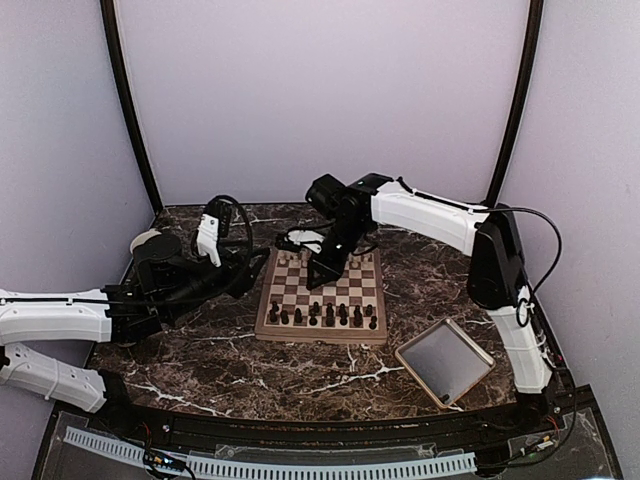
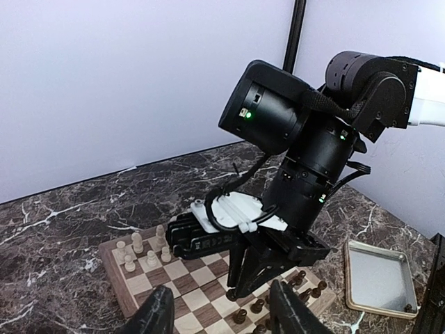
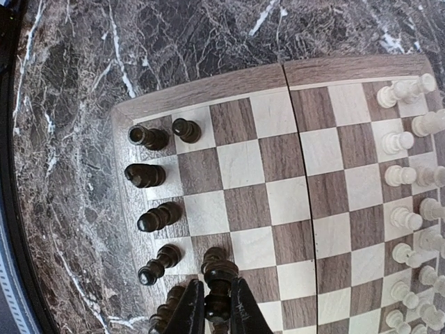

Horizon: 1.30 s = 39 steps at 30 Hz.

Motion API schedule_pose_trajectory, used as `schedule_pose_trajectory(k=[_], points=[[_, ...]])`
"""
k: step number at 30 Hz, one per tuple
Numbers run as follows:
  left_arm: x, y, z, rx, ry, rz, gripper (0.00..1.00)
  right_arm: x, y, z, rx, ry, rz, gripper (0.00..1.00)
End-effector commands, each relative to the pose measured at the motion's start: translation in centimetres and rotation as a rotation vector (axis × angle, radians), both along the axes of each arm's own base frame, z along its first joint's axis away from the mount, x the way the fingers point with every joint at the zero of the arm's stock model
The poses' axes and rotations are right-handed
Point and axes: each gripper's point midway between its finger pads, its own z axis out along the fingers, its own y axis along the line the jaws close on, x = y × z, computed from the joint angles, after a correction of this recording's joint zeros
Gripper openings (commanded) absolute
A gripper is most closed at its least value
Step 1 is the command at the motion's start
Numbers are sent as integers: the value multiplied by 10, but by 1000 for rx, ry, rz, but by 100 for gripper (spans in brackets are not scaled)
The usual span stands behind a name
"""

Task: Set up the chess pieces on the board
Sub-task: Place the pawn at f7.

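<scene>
Shows the right claw (image 3: 215, 316) closed narrow on one dark chess piece (image 3: 217, 289), held upright just above the board (image 3: 240, 163), close to its dark-side edge. Shows the left claw (image 2: 222, 316) with fingers apart and nothing between them, hovering off the board's left side. Around the gripped piece, finds other dark chess pieces (image 3: 146, 175) standing in a line along the edge row, with a few more in the row just in front. At the opposite end, finds pale chessmen (image 3: 400, 142) ranked in two rows, apparently complete. From above, places the board in the middle of the dark marbled surface (image 1: 300, 365), with a shallow beige tray (image 1: 445, 360) well apart to its right and one dark chessman lying inside. Judges the task well along but unfinished: dark back row filled or nearly so, the second dark row only partly filled, several squares there bare. Cannot tell the whereabouts of any other missing pieces.
</scene>
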Motion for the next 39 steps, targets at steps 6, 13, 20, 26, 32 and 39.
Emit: schedule_pose_trajectory(k=[6, 13, 20, 26, 32, 39], points=[[1, 15, -13, 28, 5, 55, 49, 3, 12, -25, -52, 3, 27, 11], [1, 12, -17, 27, 18, 48, 49, -1, 20, -38, -55, 25, 44, 12], [2, 9, -20, 25, 29, 40, 49, -11, 25, -49, -57, 68, 66, 15], [2, 9, -22, 33, 31, 41, 49, -16, 28, -53, -62, 75, 79, 15], [2, 10, -23, 34, 32, 44, 49, -23, 31, -59, -70, 90, 96, 15], [3, 10, -24, 38, 30, 45, 49, -26, 32, -66, -90, 81, 101, 15]])
